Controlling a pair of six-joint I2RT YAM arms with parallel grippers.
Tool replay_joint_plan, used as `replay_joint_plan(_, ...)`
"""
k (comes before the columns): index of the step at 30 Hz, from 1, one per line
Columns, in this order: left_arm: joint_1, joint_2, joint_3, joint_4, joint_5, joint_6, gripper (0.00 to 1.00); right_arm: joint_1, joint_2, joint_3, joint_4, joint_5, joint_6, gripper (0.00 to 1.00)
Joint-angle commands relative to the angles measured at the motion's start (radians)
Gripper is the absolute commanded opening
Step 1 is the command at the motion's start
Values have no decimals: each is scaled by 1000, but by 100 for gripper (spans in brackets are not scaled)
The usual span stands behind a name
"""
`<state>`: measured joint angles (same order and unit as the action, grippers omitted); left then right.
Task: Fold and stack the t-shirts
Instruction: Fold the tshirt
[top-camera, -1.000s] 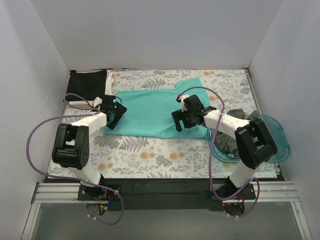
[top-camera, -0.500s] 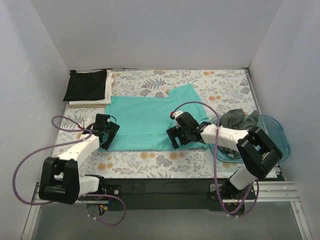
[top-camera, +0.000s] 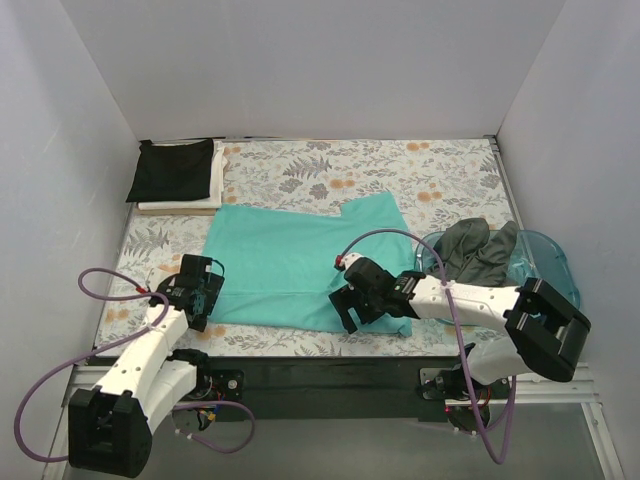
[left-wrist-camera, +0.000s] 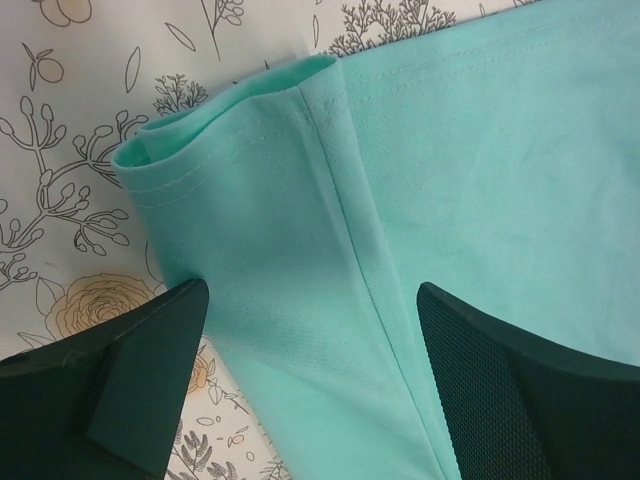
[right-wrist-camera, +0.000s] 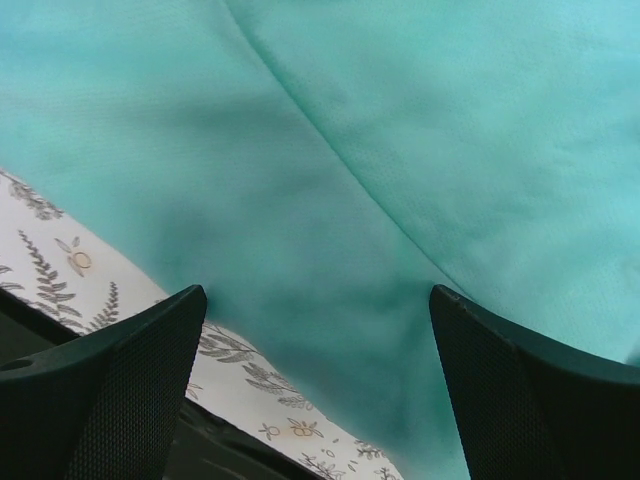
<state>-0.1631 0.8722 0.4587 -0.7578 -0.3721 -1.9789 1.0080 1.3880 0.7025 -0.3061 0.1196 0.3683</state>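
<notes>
While its fingers stand wide apart with nothing clamped between them, the left end effector sits over the near left corner of the teal t-shirt. The right end effector, equally spread and empty, sits over the shirt's near edge further right.

The shirt lies flat in the middle of the floral-covered desk, its long axis running left to right.

Only the left wrist view shows a stitched sleeve cuff at that corner, with a seam running back from it. Only the right wrist view shows a diagonal crease in the cloth.

The overhead view alone takes in the folded black t-shirt lying on the white t-shirt at the far left corner. It also shows the dark grey t-shirt crumpled in the blue tray on the right.
</notes>
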Motion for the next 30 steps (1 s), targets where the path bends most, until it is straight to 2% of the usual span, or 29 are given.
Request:
replay_joint_plan(1, -6, 14, 41, -26, -18, -18, 85, 0, -40, 23, -96, 103, 31, 98)
replay_joint_plan(7, -6, 57, 130, 6, -8, 25, 85, -2, -72, 75, -97, 160, 3, 98)
replay_joint_plan(12, -6, 83, 181, 93, 39, 71, 85, -2, -90, 87, -99, 187, -6, 98)
replay_joint_plan(19, -6, 148, 259, 161, 55, 120, 85, -15, -51, 115, -91, 262, -8, 98)
replay_joint_plan(25, -7, 257, 235, 294, 117, 150, 85, -46, 11, 126, 1, 230, -45, 98)
replay_joint_plan(30, -9, 344, 193, 339, 87, 144, 85, -57, 71, 124, 44, 196, -55, 98)
